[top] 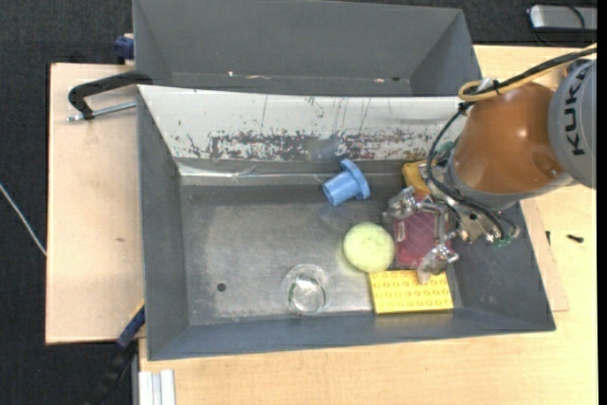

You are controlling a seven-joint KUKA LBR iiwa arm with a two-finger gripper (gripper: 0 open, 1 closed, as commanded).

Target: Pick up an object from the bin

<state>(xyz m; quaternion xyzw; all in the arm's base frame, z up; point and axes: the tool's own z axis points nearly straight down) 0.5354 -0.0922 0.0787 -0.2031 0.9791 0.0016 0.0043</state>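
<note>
My gripper hangs low over the right part of the bin, under the orange wrist cover. Its two metal fingertips stand apart, one up-left and one down-right, so it is open. Between and below them lies a pink translucent piece on the bin floor; I cannot tell whether the fingers touch it. A pale green ball rests just left of the pink piece. A yellow studded brick lies flat right in front of the gripper.
A blue plastic spool-like part lies near the back wall. A clear round cup sits at the front middle. A small yellow-orange thing peeks out beside the wrist cover. The bin's right wall is close behind the arm.
</note>
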